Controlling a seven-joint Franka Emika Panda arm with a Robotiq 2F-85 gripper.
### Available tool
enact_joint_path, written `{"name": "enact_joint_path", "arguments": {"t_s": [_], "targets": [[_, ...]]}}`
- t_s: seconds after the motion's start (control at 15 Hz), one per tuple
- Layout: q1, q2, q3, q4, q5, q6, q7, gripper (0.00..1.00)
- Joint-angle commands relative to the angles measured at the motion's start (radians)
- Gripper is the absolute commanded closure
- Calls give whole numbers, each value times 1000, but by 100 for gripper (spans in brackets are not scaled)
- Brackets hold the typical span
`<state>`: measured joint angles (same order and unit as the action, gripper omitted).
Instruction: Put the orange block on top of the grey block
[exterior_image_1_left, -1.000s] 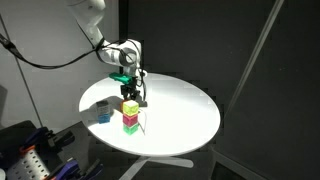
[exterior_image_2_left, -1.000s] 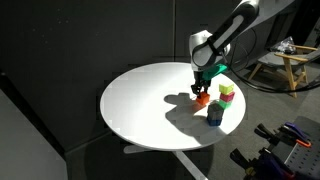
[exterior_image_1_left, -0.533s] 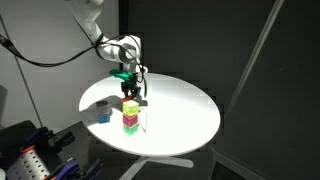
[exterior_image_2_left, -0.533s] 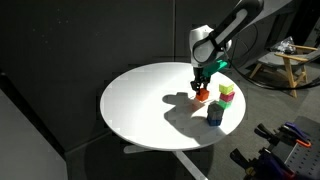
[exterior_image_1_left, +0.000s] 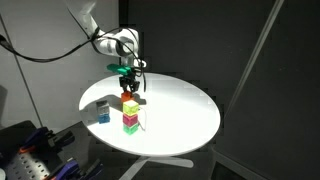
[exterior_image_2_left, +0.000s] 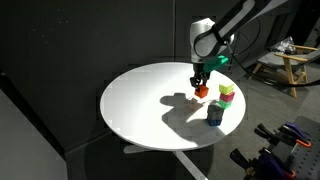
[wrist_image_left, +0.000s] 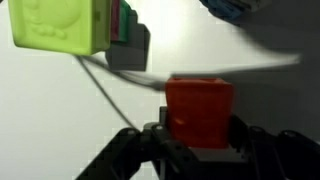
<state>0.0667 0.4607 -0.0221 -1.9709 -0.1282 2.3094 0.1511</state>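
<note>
Nearest the wrist camera, the gripper (wrist_image_left: 198, 138) is clenched on the orange block (wrist_image_left: 198, 110), with dark fingers (wrist_image_left: 152, 140) pressed against its two sides. The block now hangs clear of the table (wrist_image_left: 60, 110). A second ago it already hung a little above the tabletop in the same closed jaws, and since then the arm has raised it a little. So the pick-up looks done, and the carry is what remains. In an exterior view the orange block (exterior_image_2_left: 201, 91) is not yet above the grey block (exterior_image_2_left: 215, 115); it is near it, higher, and off to one side. Just beside the grey block stands the yellow-green cube (exterior_image_2_left: 227, 90) stacked on the magenta cube (exterior_image_2_left: 227, 101), and neither has moved. The lifted block hangs at about the height of that stack's top, so the way across to the grey block will likely need to keep clear of it. Some things are hard to make out. The wrist view cuts the grey block (wrist_image_left: 240, 8) off at its top edge, leaving only a bluish corner. The magenta cube (wrist_image_left: 118, 20) there is a sliver behind the yellow-green cube (wrist_image_left: 55, 27). In the exterior view with the stack nearest the camera, the orange block (exterior_image_1_left: 131, 91) is only a small red patch right above the stack, merging with the fingertips. I cannot tell how deep it sits between the jaws.
</note>
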Motion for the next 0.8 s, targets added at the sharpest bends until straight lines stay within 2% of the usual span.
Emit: {"name": "enact_joint_path", "arguments": {"t_s": [0.0, 0.73], "targets": [[2, -71, 7, -50, 0, -7, -23, 70], [0, -223, 28, -164, -7, -57, -58, 70]]}}
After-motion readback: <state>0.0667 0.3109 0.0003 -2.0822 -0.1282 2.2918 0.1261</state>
